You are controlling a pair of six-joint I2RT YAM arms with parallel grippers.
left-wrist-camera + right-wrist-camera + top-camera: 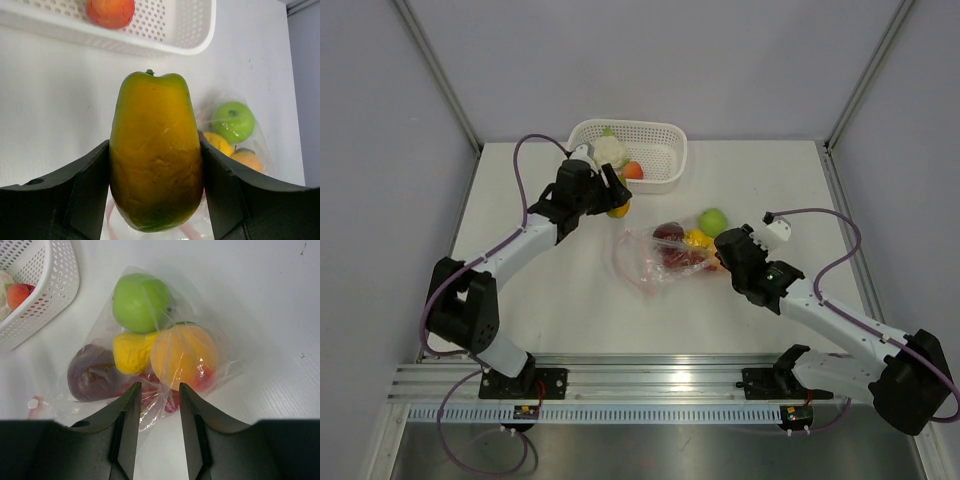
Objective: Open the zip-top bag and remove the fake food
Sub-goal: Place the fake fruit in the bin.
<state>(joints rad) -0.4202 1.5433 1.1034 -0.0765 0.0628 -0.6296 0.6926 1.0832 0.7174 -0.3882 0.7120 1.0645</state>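
The zip-top bag lies crinkled at mid-table, its pink strip toward the left. Inside it are fake food pieces: a green apple, a yellow piece, an orange fruit and a dark red piece. My right gripper stands open at the bag's right end, with nothing between its fingers. My left gripper is shut on a yellow-green fruit, held above the table in front of the basket, left of the bag.
A white perforated basket stands at the back of the table. It holds a white cauliflower and a peach. Grey walls enclose the table on the left, right and far sides.
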